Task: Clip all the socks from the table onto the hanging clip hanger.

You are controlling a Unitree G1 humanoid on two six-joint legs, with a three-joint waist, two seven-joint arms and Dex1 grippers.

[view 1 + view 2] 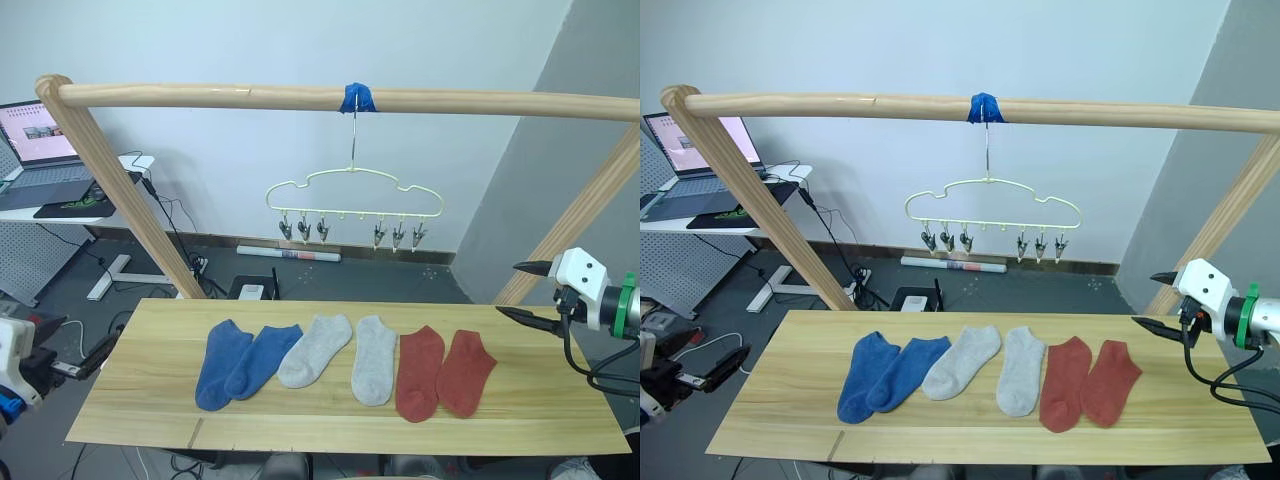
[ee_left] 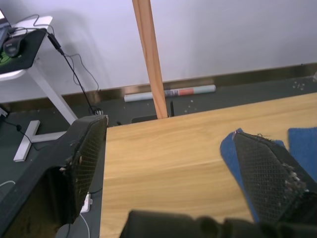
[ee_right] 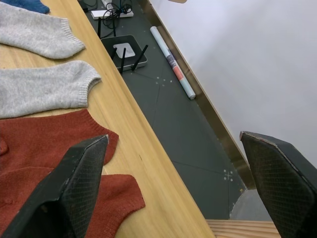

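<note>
Left gripper hangs wide open w/ nothing in it, by the table's left end. Going left to right on the table: 2 blue socks, 2 light grey socks, 2 rust-red socks, all 6 flat in a row, none picked up. Clip hanger hangs from the wooden pole behind, every clip bare. Right gripper is also wide open & holds nothing, near the table's right end, by the red pair. I think the job has not begun: 6 socks left to clip.
</note>
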